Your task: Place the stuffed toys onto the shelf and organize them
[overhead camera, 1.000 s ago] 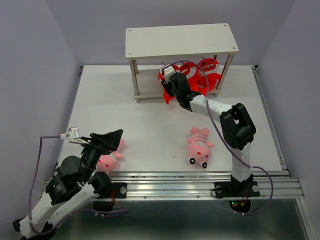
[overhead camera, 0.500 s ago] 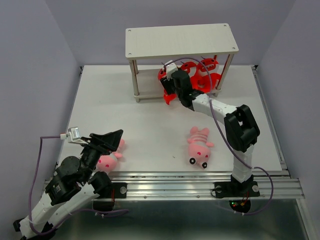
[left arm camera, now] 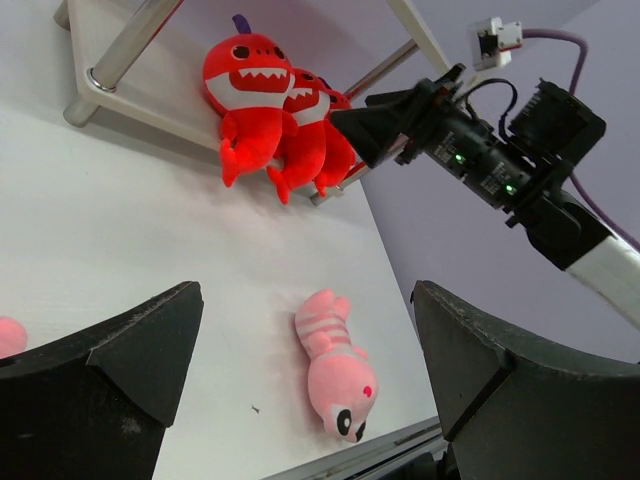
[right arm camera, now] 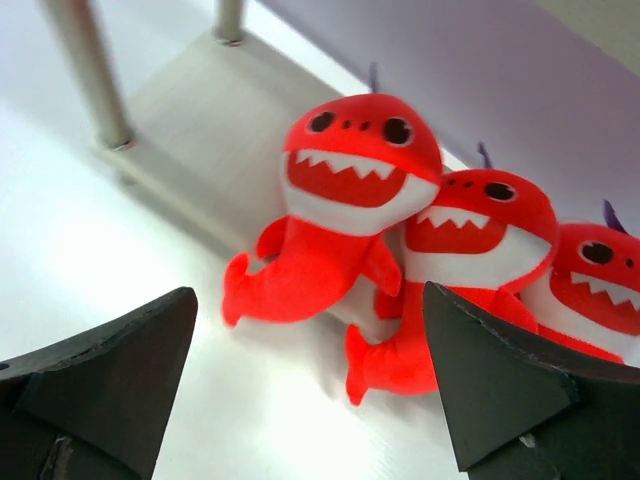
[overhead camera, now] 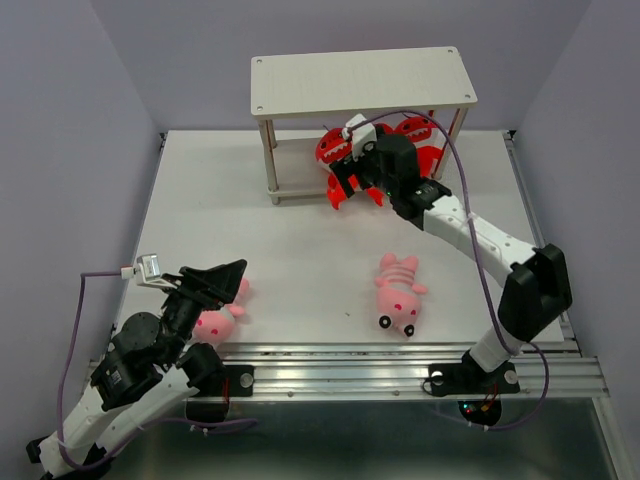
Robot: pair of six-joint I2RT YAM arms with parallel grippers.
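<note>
Right fingers (right arm camera: 100, 385) stand wide apart with nothing between them, just in front of the shelf (overhead camera: 360, 85) at 12 o'clock on the counter (overhead camera: 230, 200), so you are holding no toy there. They face the three red monsters (right arm camera: 350, 200), which sit shoulder to shoulder on the lower board (right arm camera: 190, 110), packed toward its 3 o'clock end. Each leans on its neighbour, and their feet hang over the front edge. That tight row looks deliberate: it leaves the 9 o'clock end of the lower board bare, and the top board too, which gives you room for the other kind of toy. One pink striped animal (overhead camera: 400, 290) lies on its side on open counter at about 5 o'clock, well apart from the shelf and from both arms. It seems the natural next pick for your right arm. The second pink animal (overhead camera: 215, 322) lies at 7 o'clock near the front edge. Your left fingers (left arm camera: 110, 350) are spread wide and empty high above it. In the left wrist view only a sliver of pink shows at the far edge, outside the fingers, so you would need to centre on it before closing.
</note>
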